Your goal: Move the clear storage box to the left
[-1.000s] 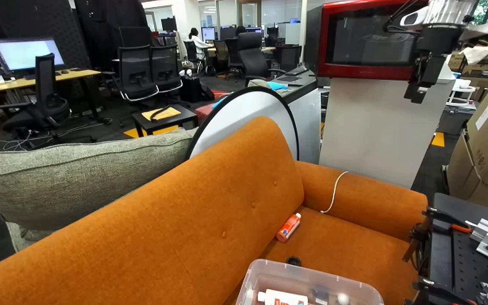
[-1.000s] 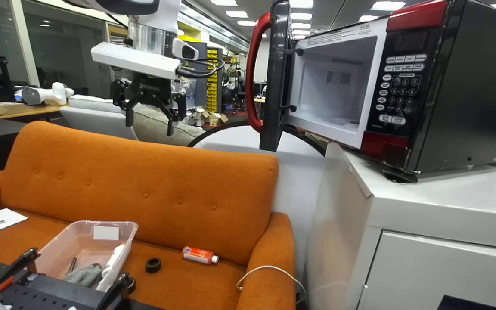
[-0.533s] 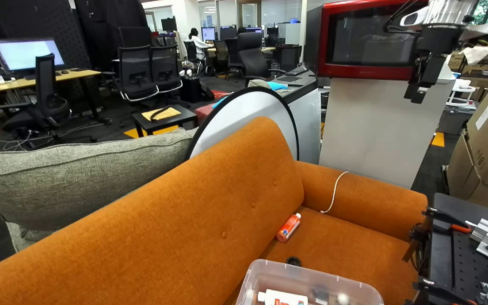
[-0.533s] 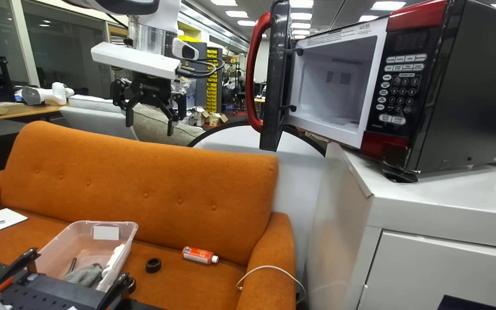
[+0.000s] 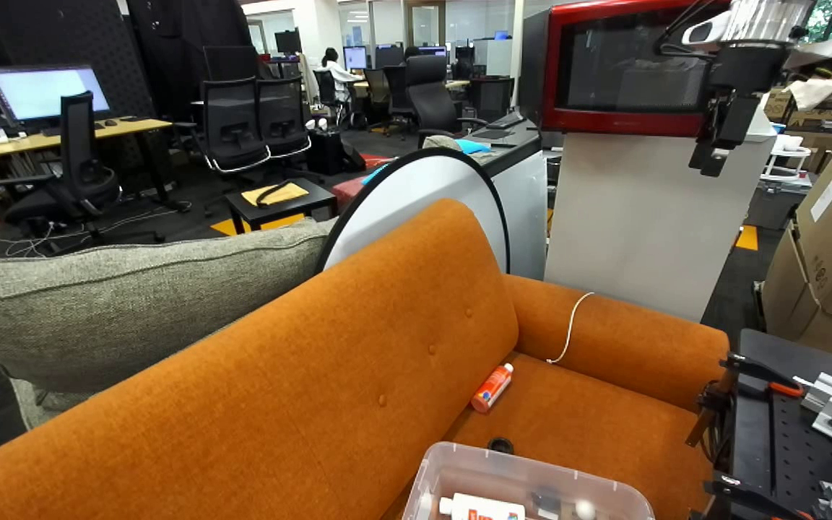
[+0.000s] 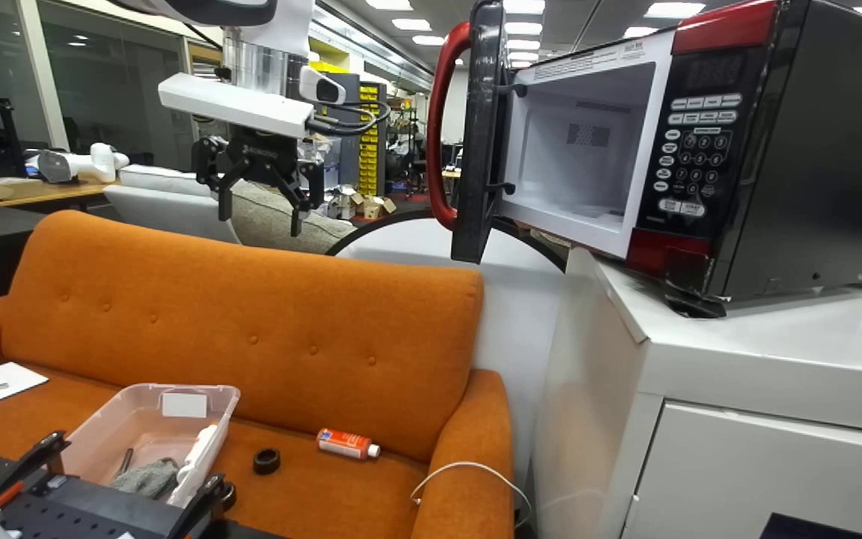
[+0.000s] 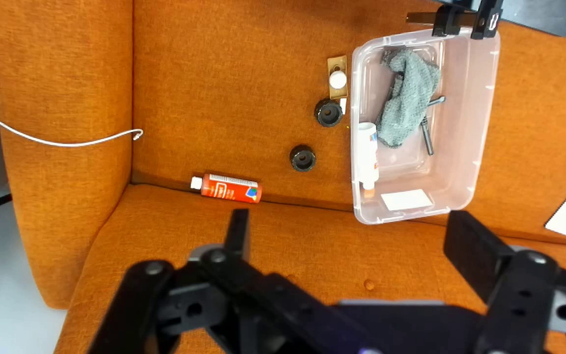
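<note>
Orange fabric covers the sofa (image 6: pixel 176 292), and on its seat rests the clear storage box (image 7: pixel 469 113), base down, at the near left in an exterior view, with a white label (image 6: pixel 184 405) on its far wall, the one toward the backrest. Seen from the wrist, the box holds a grey cloth (image 7: pixel 408 98), a white bottle (image 7: pixel 367 152) lying along the left wall, and a dark metal rod (image 7: pixel 427 135) just right of the cloth. A black perforated table (image 6: pixel 94 516), with black clamps (image 6: pixel 199 503) at its edge, stands nearer and hides part of the box's near end in an exterior view. The gripper (image 6: pixel 260 215) hangs pointing down, higher than the box and well apart from it, its jaws spread wide; the wrist view shows the same broad gap between them. Two round black knobs (image 7: pixel 328 112) lie on the seat near the box, on its left side in the wrist view. A red-orange bottle (image 6: pixel 343 443) with a white cap lies on its side at the foot of the backrest, and farther right a white cord (image 6: pixel 468 464) drapes over the right armrest (image 6: pixel 476 419). Left of the box in an exterior view is a white sheet (image 6: pixel 12 376). A white disc (image 5: pixel 416 188) with a black rim stands behind the sofa, and right of the sofa a white cabinet (image 6: pixel 700 344) carries a red and black microwave (image 6: pixel 835 150), its door swung out to the left.
</note>
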You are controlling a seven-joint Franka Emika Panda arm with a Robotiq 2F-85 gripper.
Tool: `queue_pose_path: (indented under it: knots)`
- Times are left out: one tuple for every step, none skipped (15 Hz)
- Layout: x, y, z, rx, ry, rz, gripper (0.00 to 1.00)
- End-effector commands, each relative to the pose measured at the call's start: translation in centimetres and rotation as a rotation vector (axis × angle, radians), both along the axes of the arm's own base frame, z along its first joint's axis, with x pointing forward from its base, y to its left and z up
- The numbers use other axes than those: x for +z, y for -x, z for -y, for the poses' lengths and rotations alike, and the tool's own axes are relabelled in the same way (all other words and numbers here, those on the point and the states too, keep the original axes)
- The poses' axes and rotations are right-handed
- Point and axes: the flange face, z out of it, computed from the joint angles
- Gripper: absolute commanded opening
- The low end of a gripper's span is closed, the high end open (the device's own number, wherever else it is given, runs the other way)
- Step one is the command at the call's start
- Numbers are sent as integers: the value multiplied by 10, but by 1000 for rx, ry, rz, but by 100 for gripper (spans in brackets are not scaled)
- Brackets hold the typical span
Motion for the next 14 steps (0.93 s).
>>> queue_pose_path:
  knots:
    - [0,0,0,0,0,-1,100]
    - [0,0,0,0,0,-1,100]
    - [0,0,0,0,0,-1,100]
    - [0,0,0,0,0,-1,100]
    - [0,0,0,0,0,-1,100]
    - [0,0,0,0,0,-1,100]
    - [-3,-3,-1,0,13,-7,100]
    - [-7,-6,-2,3,22,-14,100]
    - [-14,-10,-4,19,25,-33,100]
    - [-23,-14,-6,28,20,-57,100]
    - [-35,-18,-9,44,15,-85,100]
    - [-46,-22,-13,56,13,-111,100]
    - [-60,-28,-19,68,17,-136,100]
    - [-72,-35,-24,75,26,-150,100]
